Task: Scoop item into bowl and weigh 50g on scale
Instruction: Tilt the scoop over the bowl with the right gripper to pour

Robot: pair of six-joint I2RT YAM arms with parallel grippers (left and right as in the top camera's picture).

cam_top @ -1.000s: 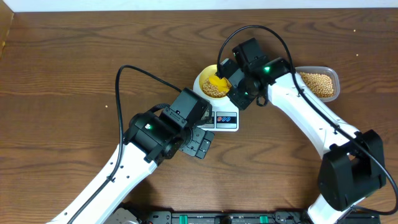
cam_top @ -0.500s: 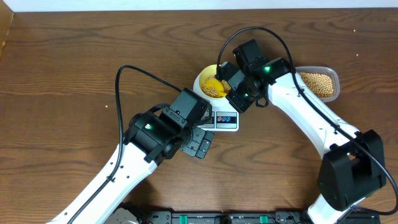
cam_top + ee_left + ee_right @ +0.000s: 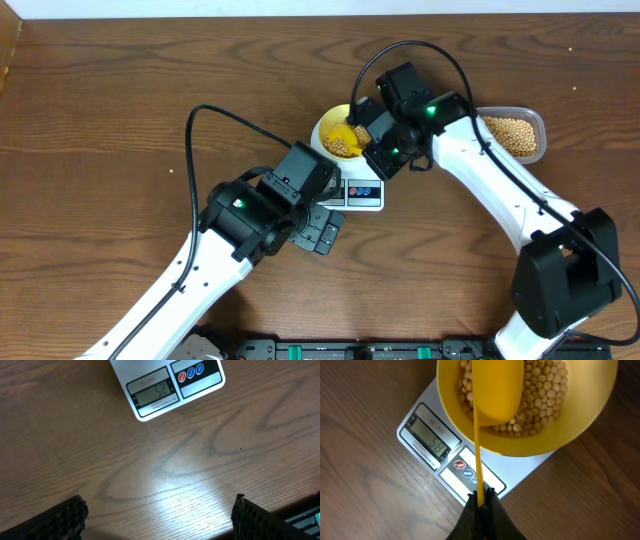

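Small round tan beans: task item.

Overhead:
- A heap of beans lies in the small round pale-yellow bowl, which stands on the white rounded-rectangular digital scale.
- More beans remain in the clear rectangular plastic tub, well right of the scale.
- The yellow plastic scoop dips into the bowl, held by the right arm.
- The left arm hovers just in front of the scale over the brown wooden counter.

Left wrist:
- Jaws are spread wide with nothing between the fingers, only bare counter.
- The scale's display sits beyond them. Its digits look like a five and a two, not fully sharp.

Right wrist:
- Jaws are clamped tight on the scoop's thin handle.
- The scoop's cup rests among the beans inside the bowl, above the scale's display and coloured buttons.

Progress (judgement):
- Filling looks essentially done, and the reading is at or slightly over target.
- The scoop may be adding weight.
- Remaining: lift the scoop clear, reread, and trim a few beans if needed.
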